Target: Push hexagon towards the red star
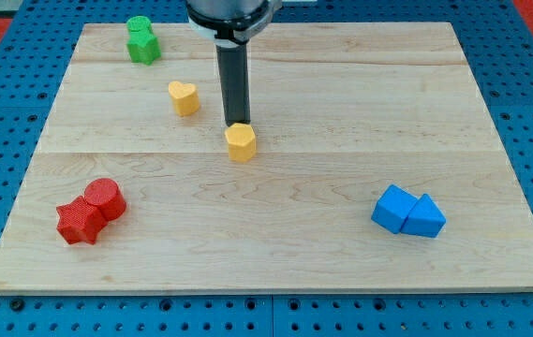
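Note:
A yellow hexagon point(241, 142) lies near the middle of the wooden board, a little left of centre. My tip point(237, 124) is right at the hexagon's top edge, touching or almost touching it. The red star point(80, 221) lies at the board's lower left, far from the hexagon. A red cylinder point(105, 197) sits against the star's upper right side.
A yellow heart point(184, 96) lies up and left of the hexagon. A green block point(141, 40) sits near the top left edge. A blue cube point(394, 208) and a blue triangular block point(424, 217) lie together at the lower right. The board point(341, 94) sits on a blue pegboard.

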